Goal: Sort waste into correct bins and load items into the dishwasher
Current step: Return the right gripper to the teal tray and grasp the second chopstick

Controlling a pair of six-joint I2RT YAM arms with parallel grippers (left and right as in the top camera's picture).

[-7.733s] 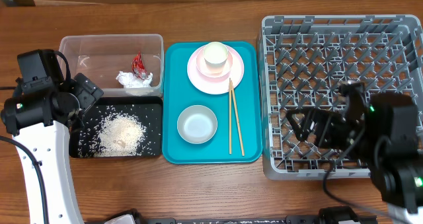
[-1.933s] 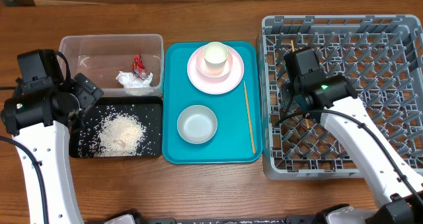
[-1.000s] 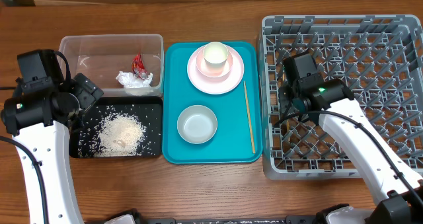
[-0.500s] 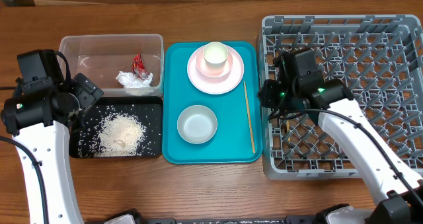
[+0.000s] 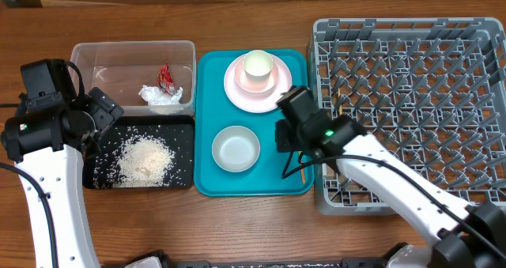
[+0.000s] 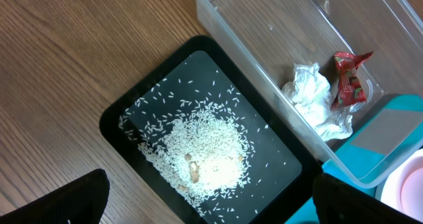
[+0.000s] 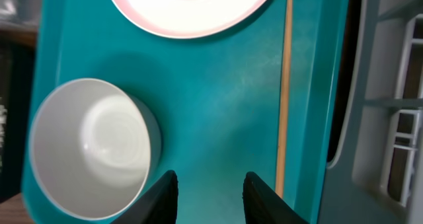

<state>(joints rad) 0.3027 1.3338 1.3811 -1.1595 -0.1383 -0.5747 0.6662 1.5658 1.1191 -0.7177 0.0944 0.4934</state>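
Surface: brown wood [image 5: 158, 220], carrying all the things.
Left jaws: wide apart with nothing between them, above the left part of the black tray [image 5: 180, 132].
Right jaws: apart and holding nothing, low over the teal tray [image 5: 209, 102], between the white bowl [image 5: 236, 149] and one chopstick [image 7: 284, 92].
Rice [image 5: 145, 157]: a heap in the black tray, with loose grains around it.
Chopstick: flat along the right edge of the teal tray, just beside the dish rack [image 5: 403, 27].
Clear tub [image 5: 103, 62]: just behind the black tray; the tissue [image 5: 162, 96] and the red wrapper [image 5: 166, 76] lie in its right end.
Pink plate [image 5: 237, 94]: on the far half of the teal tray, with the white cup [image 5: 258, 67] on it.
Dish rack: grey, on the right of the teal tray.
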